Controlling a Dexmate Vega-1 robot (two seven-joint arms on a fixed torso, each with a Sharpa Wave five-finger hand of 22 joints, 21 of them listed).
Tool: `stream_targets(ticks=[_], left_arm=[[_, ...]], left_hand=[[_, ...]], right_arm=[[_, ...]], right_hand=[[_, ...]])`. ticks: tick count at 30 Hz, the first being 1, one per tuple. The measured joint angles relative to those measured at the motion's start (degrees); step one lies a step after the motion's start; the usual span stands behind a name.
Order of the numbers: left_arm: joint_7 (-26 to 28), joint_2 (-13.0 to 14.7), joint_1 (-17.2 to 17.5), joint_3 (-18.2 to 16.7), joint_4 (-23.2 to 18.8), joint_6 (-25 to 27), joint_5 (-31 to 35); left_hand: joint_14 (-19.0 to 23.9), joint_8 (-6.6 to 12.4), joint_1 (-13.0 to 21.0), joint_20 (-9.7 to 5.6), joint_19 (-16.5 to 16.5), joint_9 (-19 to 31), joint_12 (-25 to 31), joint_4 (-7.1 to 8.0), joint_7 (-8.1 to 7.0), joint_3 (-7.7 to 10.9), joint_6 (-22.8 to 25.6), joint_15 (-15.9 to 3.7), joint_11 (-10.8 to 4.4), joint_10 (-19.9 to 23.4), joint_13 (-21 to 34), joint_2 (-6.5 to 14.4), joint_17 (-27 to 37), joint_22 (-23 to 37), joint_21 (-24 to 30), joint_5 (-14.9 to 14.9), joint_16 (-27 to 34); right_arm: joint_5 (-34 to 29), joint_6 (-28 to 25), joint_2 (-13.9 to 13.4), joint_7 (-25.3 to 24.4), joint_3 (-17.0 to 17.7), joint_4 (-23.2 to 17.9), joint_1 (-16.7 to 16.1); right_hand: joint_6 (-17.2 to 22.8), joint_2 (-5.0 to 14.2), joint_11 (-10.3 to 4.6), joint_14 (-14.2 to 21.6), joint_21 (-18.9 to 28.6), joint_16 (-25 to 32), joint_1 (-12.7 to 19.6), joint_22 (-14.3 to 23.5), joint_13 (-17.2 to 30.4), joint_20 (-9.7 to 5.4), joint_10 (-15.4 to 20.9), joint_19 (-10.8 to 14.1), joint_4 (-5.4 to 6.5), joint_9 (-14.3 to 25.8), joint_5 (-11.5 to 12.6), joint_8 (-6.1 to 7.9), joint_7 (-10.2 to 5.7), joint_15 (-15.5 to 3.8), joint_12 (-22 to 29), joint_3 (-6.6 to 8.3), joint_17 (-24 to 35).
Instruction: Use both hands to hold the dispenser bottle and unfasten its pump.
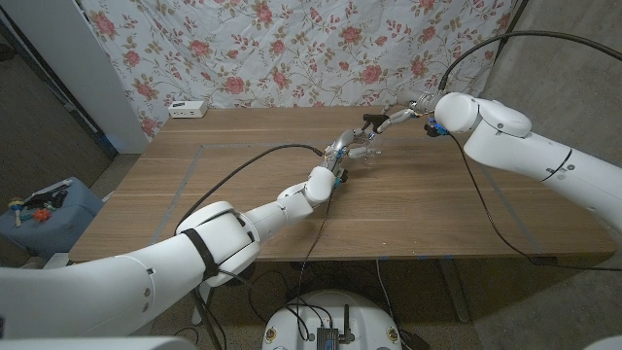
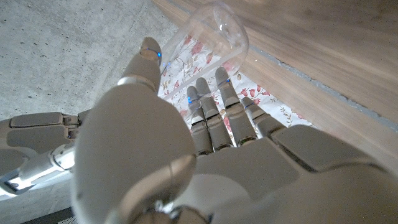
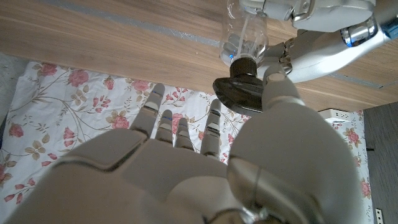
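A clear dispenser bottle (image 1: 358, 148) is held tilted above the middle of the table, its black pump (image 1: 370, 121) pointing to the far side. My left hand (image 1: 339, 154) grips the bottle's body; in the left wrist view the bottle (image 2: 212, 32) sits between the thumb and the fingers (image 2: 205, 112). My right hand (image 1: 400, 120) reaches in from the right to the pump. In the right wrist view the pump (image 3: 239, 92) sits between the thumb (image 3: 277, 86) and a fingertip, while the other fingers stay spread. The bottle (image 3: 246, 38) and the left hand (image 3: 311, 12) lie beyond it.
A white power strip (image 1: 189, 109) lies at the table's (image 1: 243, 156) far left edge. A black cable (image 1: 243, 165) runs along my left arm, and another hangs from the right arm. A flowered cloth (image 1: 292, 49) covers the wall behind. A blue box (image 1: 44, 209) stands on the floor to the left.
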Motion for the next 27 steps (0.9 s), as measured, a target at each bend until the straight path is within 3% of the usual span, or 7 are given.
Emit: stream_targets(ticks=[8, 27], left_arm=[[0.04, -0.16, -0.17, 0.23, 0.34, -0.27, 0.00], [0.02, 0.52, 0.40, 0.37, -1.82, 0.34, 0.31]], left_hand=[[0.00, -0.05, 0.00, -0.02, -0.02, 0.00, 0.00, 0.00, 0.00, 0.00, 0.00, 0.00, 0.05, 0.05, 0.00, 0.00, 0.00, 0.00, 0.00, -0.02, -0.14], [0.07, -0.01, 0.00, -0.02, -0.02, -0.03, -0.25, 0.01, 0.00, -0.01, 0.00, 0.07, 0.07, 0.07, 0.00, 0.00, -0.05, 0.00, 0.00, -0.34, -0.09]], right_arm=[[-1.26, 0.53, 0.79, 0.41, 0.51, 0.62, -0.76], [-2.87, 1.18, 2.30, -0.22, 1.59, 1.59, -2.29]], right_hand=[[3.34, -0.60, 0.41, 0.54, 0.00, 0.22, 0.90, 0.00, 0.00, -0.28, 0.84, 0.28, -0.24, 0.53, 0.00, 1.68, -0.51, -0.54, 0.23, 0.24, 0.00], [9.59, -0.52, -0.43, 3.33, 0.44, 1.27, 3.23, 0.00, 0.00, -1.55, 4.32, 1.56, -0.44, 1.32, 0.45, 4.81, -1.17, -2.26, 1.11, 1.62, 0.17]])
